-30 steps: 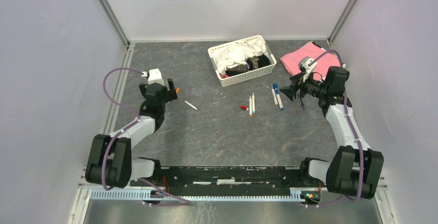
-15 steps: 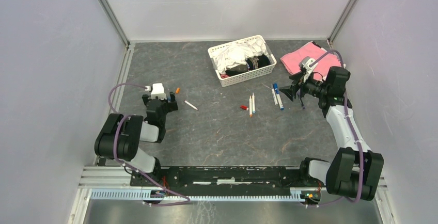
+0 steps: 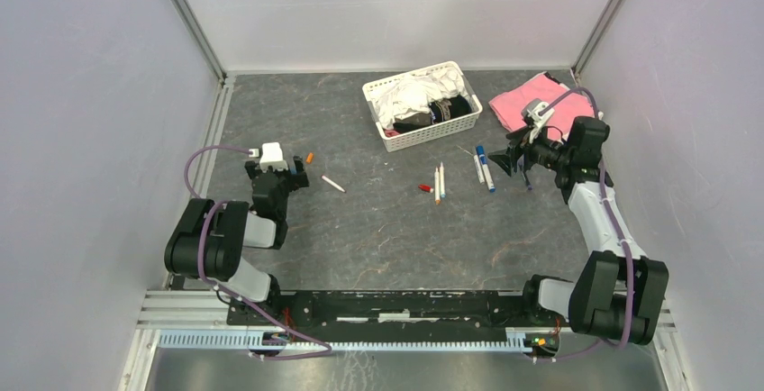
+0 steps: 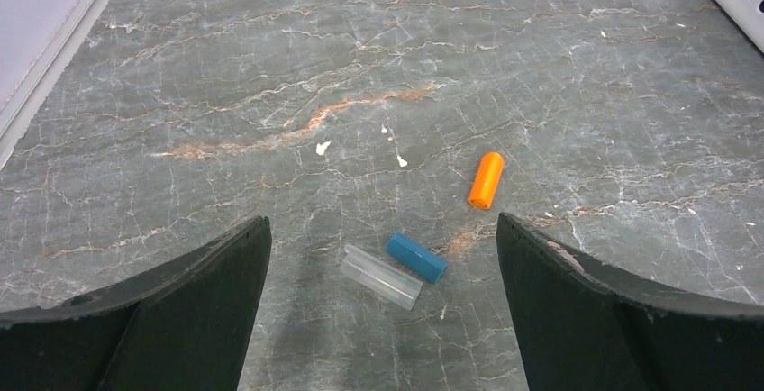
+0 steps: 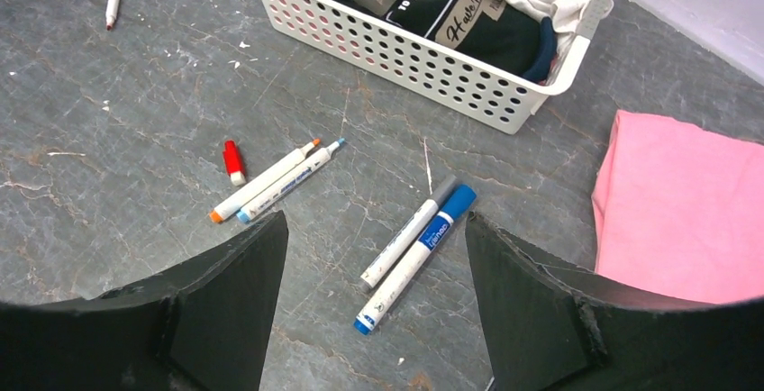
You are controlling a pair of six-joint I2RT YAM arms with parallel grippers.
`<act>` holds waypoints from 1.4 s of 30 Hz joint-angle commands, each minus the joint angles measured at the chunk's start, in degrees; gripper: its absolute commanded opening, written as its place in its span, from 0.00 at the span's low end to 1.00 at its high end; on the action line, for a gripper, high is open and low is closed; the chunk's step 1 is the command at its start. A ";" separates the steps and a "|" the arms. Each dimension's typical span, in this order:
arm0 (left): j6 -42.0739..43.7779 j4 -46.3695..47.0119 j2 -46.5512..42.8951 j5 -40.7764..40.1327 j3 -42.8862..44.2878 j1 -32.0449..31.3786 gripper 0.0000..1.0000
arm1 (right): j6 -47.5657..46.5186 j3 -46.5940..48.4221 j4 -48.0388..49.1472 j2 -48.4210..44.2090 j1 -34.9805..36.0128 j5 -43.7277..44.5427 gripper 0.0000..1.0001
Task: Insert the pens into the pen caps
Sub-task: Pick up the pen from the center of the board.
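Top view: the left tool (image 3: 290, 175) sits left of centre on the surface (image 3: 378, 238), its jaws spread wide with nothing between them. An orange cap (image 3: 309, 157) lies just up and right of it. The right tool (image 3: 506, 162) is at the right, jaws also apart and empty, facing frame left toward a grey-ended pen and a blue-ended pen (image 3: 484, 168) just beside it. A second pair of pens (image 3: 439, 182) lies further left, with a red cap (image 3: 424, 188) beside them, so the right arm is the nearer one to the pens.

Left wrist view: a blue cap (image 4: 416, 258) and a clear cap (image 4: 381, 277) lie low in the frame between the open jaws. Both run from upper left to lower right. The orange cap stands slightly further out, close to the right jaw and almost upright in the frame.

Right wrist view: the grey-ended pen and the blue-ended pen lie parallel in the gap between the jaws, long axes running lower left to upper right. One seems to carry a blue cap already, though that is hard to confirm. The next grasp probably needs the wrist turned so the jaws cross that diagonal.
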 commanded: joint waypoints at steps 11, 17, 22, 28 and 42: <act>2.04 3.64 -0.27 0.50 0.50 0.36 1.00 | -2.33 -0.49 1.61 -2.72 0.83 17.22 0.82; 2.09 3.69 -0.27 0.47 0.50 0.33 1.00 | -2.00 -0.06 0.99 -1.02 0.85 15.25 0.82; 2.07 3.67 -0.27 0.50 0.45 0.31 1.00 | -2.94 0.70 -0.11 0.01 0.73 15.14 0.83; 2.06 3.68 -0.27 0.46 0.50 0.31 1.00 | -3.16 1.37 -1.18 1.11 -0.33 14.25 0.83; 2.09 3.69 -0.28 0.50 0.44 0.34 1.00 | -2.42 1.89 -1.92 2.80 -1.59 11.34 0.83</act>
